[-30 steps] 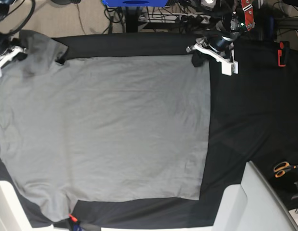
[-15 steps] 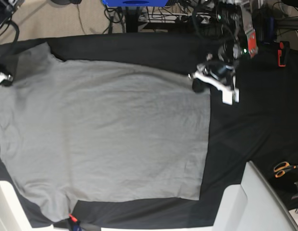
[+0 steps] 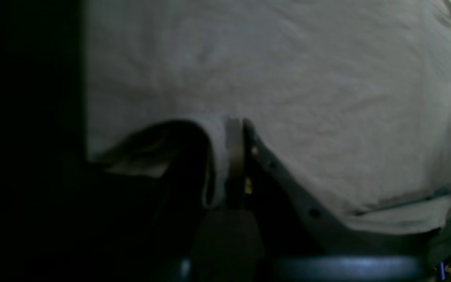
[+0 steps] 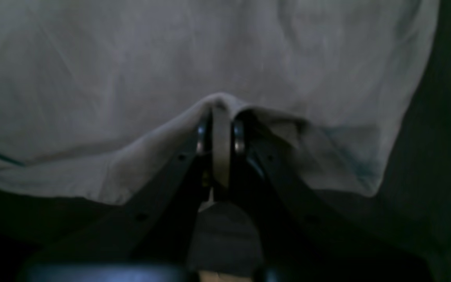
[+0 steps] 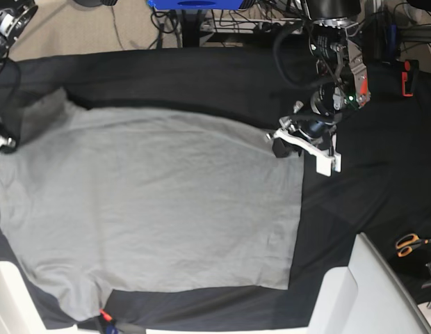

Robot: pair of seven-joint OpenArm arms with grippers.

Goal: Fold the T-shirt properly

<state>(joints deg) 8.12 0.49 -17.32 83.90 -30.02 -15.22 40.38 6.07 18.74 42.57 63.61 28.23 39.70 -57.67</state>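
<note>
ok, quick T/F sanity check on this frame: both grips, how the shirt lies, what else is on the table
1. The left gripper is shut on a pinch of the T-shirt. True.
2. The right gripper hangs open above the cloth. False: its fingers are closed on a raised ridge of grey fabric.
3. The T-shirt is already folded into a small square. False: it lies spread out in one broad layer on the black tablecloth.
4. Orange-handled scissors lie on the tablecloth, apart from the shirt. True.
5. The scissors rest on top of the shirt. False: they lie well off it, near the base view's right edge.
</note>
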